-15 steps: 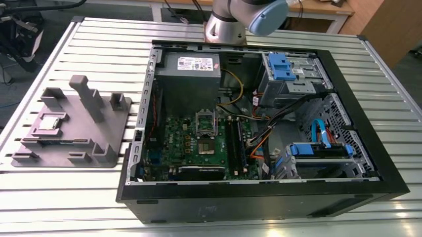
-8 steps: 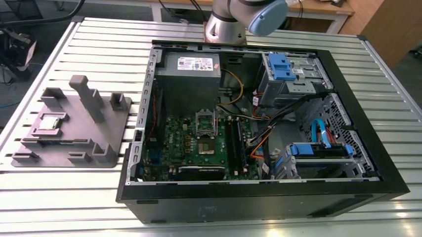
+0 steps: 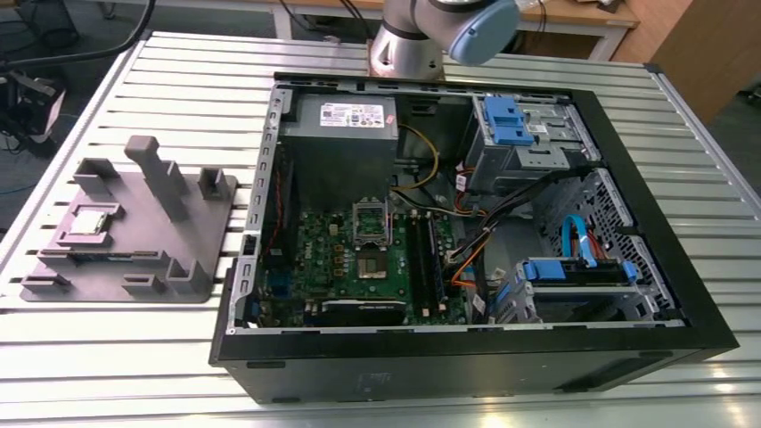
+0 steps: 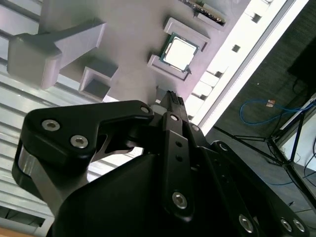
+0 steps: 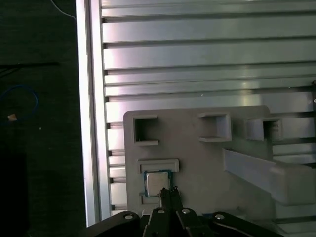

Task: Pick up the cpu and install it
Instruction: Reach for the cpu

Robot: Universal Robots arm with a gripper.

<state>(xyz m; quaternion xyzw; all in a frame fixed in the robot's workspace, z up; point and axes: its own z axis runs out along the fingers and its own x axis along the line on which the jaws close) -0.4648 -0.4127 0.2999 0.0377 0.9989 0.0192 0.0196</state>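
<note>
First wrist view sets my hand [image 5: 168, 191] near the cpu [image 5: 157, 182], pinched narrow and holding nothing. The cpu lies flat in its recess of the grey fixture tray [image 5: 197, 163] (beside the open computer case [image 3: 476, 223]) on the table [image 3: 119, 357].

Silver-grey cpu [image 4: 181, 52], grey tray [image 3: 212, 234]
</note>
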